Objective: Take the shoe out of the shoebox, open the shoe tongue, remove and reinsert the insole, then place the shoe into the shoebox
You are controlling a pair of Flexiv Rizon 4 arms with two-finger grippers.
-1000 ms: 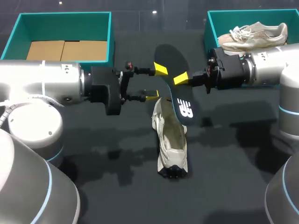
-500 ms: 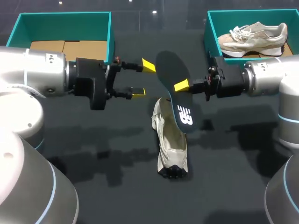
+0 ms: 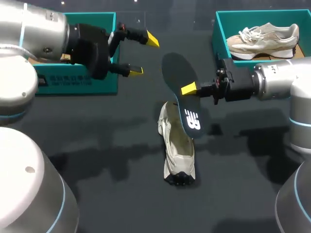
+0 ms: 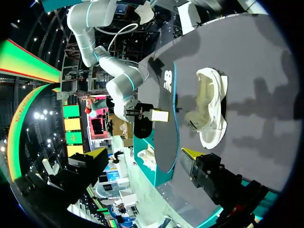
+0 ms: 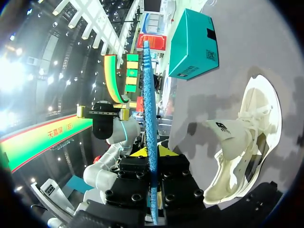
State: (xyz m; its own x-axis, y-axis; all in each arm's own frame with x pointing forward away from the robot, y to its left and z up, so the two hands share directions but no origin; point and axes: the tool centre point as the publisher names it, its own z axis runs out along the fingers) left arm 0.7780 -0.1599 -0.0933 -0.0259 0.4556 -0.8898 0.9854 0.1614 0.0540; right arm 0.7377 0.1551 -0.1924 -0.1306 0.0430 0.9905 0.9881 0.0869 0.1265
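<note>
1. In the head view the right gripper (image 3: 188, 89) comes in from the right edge to the middle of the frame. It is clamped on the insole (image 3: 179, 77), with one yellow tip showing against the insole's near face.
2. The insole is dark with a white logo near its lower end. It is held on edge and tilted, with the upper end toward the upper middle of the frame and the lower end over the shoe (image 3: 178, 148). I cannot tell whether insole and shoe touch.
3. In the right wrist view the insole is seen edge-on as a thin blue strip running out from between the fingers, and the shoe lies beside it.
4. The shoe is cream-white and lies on the dark table (image 3: 97, 145) in the lower middle of the head view, outside both boxes, with its opening facing up.
5. The left gripper (image 3: 140, 54) is in the upper left of the head view, with its two yellow-tipped fingers spread and nothing between them. It is well apart from the insole.
6. Behind the left gripper is a teal shoebox (image 3: 73, 86).
7. A second teal shoebox (image 3: 219, 30) in the upper right holds another pale sneaker (image 3: 265, 39).
</note>
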